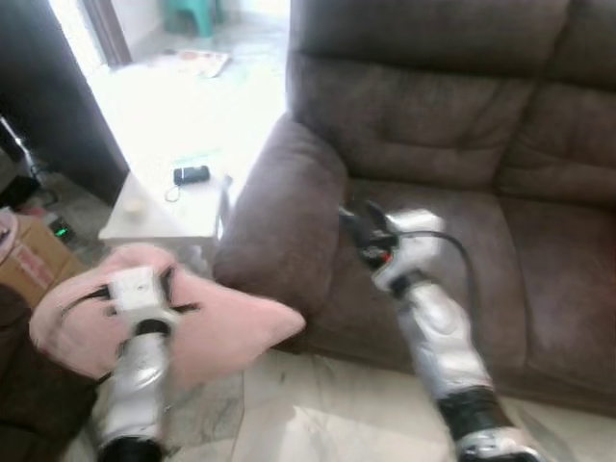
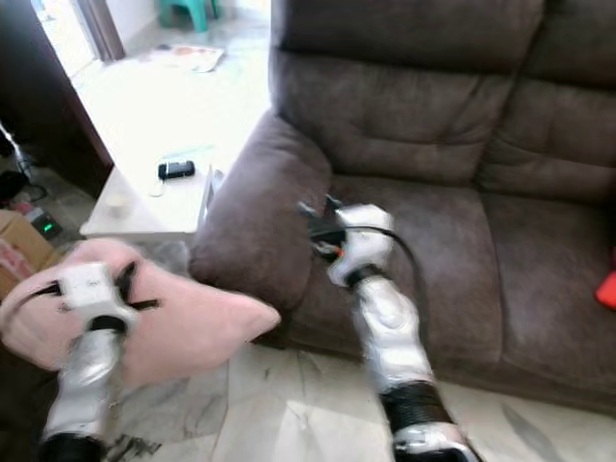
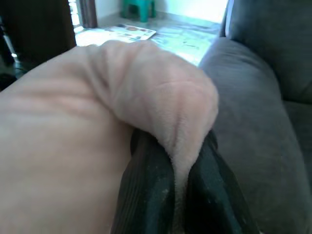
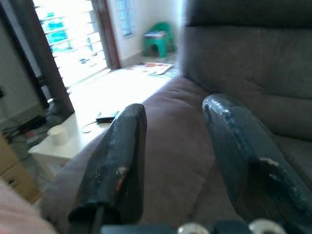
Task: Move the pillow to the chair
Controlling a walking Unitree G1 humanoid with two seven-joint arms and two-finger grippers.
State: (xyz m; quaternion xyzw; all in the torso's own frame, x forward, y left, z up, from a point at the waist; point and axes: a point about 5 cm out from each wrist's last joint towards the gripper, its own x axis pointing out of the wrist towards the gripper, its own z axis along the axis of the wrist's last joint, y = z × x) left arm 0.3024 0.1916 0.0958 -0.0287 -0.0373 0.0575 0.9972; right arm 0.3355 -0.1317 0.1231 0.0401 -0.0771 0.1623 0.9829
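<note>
While the head views looked down, the pink pillow [image 1: 207, 322] hung off the left gripper [image 1: 135, 294], low over the tiled floor [image 1: 318, 414] and just beside the arm of the brown sofa [image 1: 289, 207]. It sagged and drooped to a corner, so it looked light, soft and limp; a pinch of its edge seemed enough to carry it. The right gripper [image 1: 358, 229] reached over the sofa seat, holding nothing. A white side table [image 1: 159, 217] with a dark phone-like thing [image 1: 191, 174] stood beyond.

From the left wrist, the jaws were clamped on a bunched fold of the pillow's plush fabric, which bulged over the black fingers [image 3: 146, 195].

From the right wrist, the fingers [image 4: 122, 156] stood well apart, empty.

No brand, label or writing was readable anywhere.
</note>
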